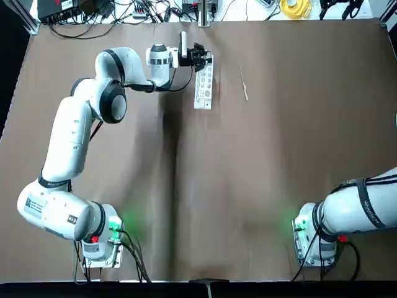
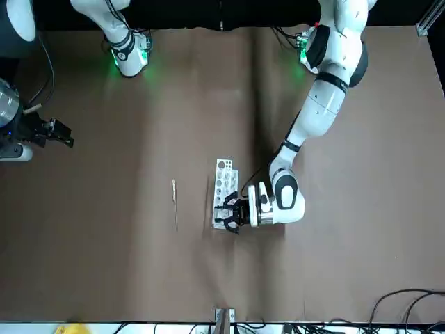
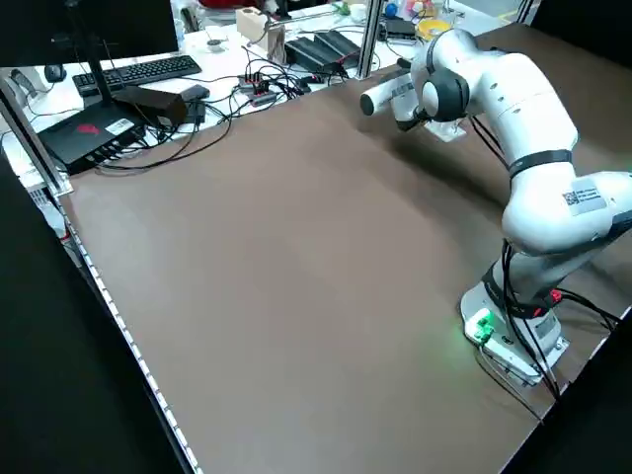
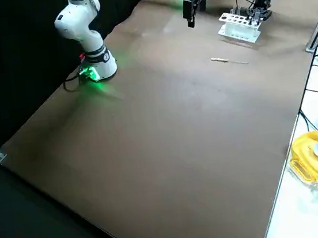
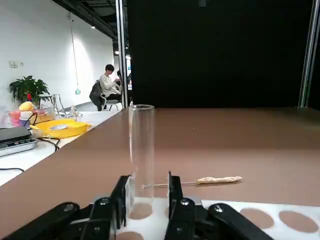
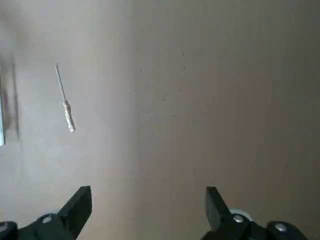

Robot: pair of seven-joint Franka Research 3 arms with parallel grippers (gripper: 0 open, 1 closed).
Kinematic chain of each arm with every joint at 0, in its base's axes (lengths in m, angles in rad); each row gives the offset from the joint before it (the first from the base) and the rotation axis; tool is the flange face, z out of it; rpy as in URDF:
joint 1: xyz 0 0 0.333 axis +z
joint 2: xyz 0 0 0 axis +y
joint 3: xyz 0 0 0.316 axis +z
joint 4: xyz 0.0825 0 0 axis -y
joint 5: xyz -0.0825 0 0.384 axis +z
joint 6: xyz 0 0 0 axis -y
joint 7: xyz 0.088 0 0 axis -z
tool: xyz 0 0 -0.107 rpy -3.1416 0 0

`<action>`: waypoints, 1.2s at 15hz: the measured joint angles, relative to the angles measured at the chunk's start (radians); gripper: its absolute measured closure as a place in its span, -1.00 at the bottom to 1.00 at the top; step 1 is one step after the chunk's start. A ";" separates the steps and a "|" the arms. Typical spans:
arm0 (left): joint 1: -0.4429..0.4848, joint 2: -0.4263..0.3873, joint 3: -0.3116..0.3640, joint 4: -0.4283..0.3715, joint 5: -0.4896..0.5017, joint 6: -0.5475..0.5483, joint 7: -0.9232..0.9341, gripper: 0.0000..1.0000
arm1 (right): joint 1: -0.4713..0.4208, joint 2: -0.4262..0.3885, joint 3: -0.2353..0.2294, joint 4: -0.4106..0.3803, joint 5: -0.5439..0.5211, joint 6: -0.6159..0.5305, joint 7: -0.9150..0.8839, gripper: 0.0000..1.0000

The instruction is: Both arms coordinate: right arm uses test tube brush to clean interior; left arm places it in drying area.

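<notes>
Brown tabletop point(image 1: 205, 205), wide and lightly creased, black curtain point(image 5: 220, 55) beyond it in the left wrist view. White perforated rack point(image 1: 203, 93) lies long-ways 12 to 6 o'clock in the top view, left of the 1 test tube brush point(image 1: 244, 84), which rests flat on the table at the rack's 3 o'clock, well apart. Left gripper point(image 5: 148, 177) is at the rack's 12 o'clock end, its 2 fingers parted, 1 each side of an upright clear test tube point(image 5: 142, 145); a gap shows on 1 side, so no firm grip seen. Tube appears to stand at a rack hole; seating hard to confirm. Right gripper point(image 6: 149, 189) hangs over the table, 2 fingers wide apart, nothing between; brush lies toward its 4 o'clock in the front view. Judgement: tube light, stiff, slippery, breakable; close softly on the upper wall, square to it, mouth left free. Brush very light, its thin stem likely springy and apt to roll; take the thicker pale end, toward 6 o'clock in the top view, pads low. Work looks early: brush not in hand, cleaning to come. Likely next: right arm fetches brush, left steadies tube. Off-axis push could crack the glass.
</notes>
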 joint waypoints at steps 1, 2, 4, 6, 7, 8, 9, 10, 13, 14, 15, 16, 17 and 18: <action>0.000 0.000 0.000 0.000 0.000 0.000 0.000 0.26 | 0.000 0.000 0.000 0.000 0.000 0.000 0.000 -1.00; 0.000 0.000 0.000 0.000 0.000 0.000 0.000 0.27 | 0.000 0.000 0.000 0.000 0.000 0.000 0.000 -1.00; 0.000 0.000 0.000 0.001 0.000 0.000 0.000 0.28 | 0.000 0.000 0.000 0.000 0.000 0.000 0.000 -1.00; 0.000 0.000 0.000 0.002 0.000 0.000 0.000 0.31 | 0.001 0.000 0.000 0.000 0.000 0.000 0.000 -1.00; 0.000 0.000 0.000 0.003 0.000 0.000 0.000 0.33 | 0.001 0.000 0.000 0.000 0.000 0.000 0.000 -1.00; 0.000 0.000 0.000 0.004 0.000 0.000 0.000 0.35 | 0.001 0.000 0.000 0.000 0.000 0.000 0.000 -1.00; 0.000 0.000 0.000 0.006 0.000 0.000 0.000 0.35 | 0.001 0.000 0.000 0.000 0.000 0.000 0.000 -1.00; 0.000 0.000 0.000 0.007 0.000 0.000 0.000 0.37 | 0.002 0.000 0.000 0.000 0.000 0.000 0.000 -1.00; 0.000 0.000 -0.001 0.012 0.000 0.000 0.000 0.41 | 0.002 0.000 0.000 0.000 0.000 0.000 0.000 -1.00; 0.000 0.000 -0.002 0.015 0.000 0.000 0.000 0.43 | 0.002 0.000 0.000 0.000 0.000 0.000 0.000 -1.00; -0.001 0.000 -0.003 0.016 0.000 0.000 0.000 0.47 | 0.003 0.000 0.000 0.000 0.000 0.000 0.000 -1.00; -0.001 0.000 -0.004 0.016 -0.002 0.000 0.000 0.51 | 0.003 0.000 0.001 0.000 0.000 0.000 0.000 -1.00; -0.001 0.000 -0.004 0.016 -0.005 0.000 0.000 0.52 | 0.003 0.000 0.001 0.000 0.000 0.000 0.000 -1.00; -0.002 0.000 -0.004 0.016 -0.008 0.000 0.000 0.53 | 0.004 0.000 0.001 0.000 0.000 0.000 0.000 -1.00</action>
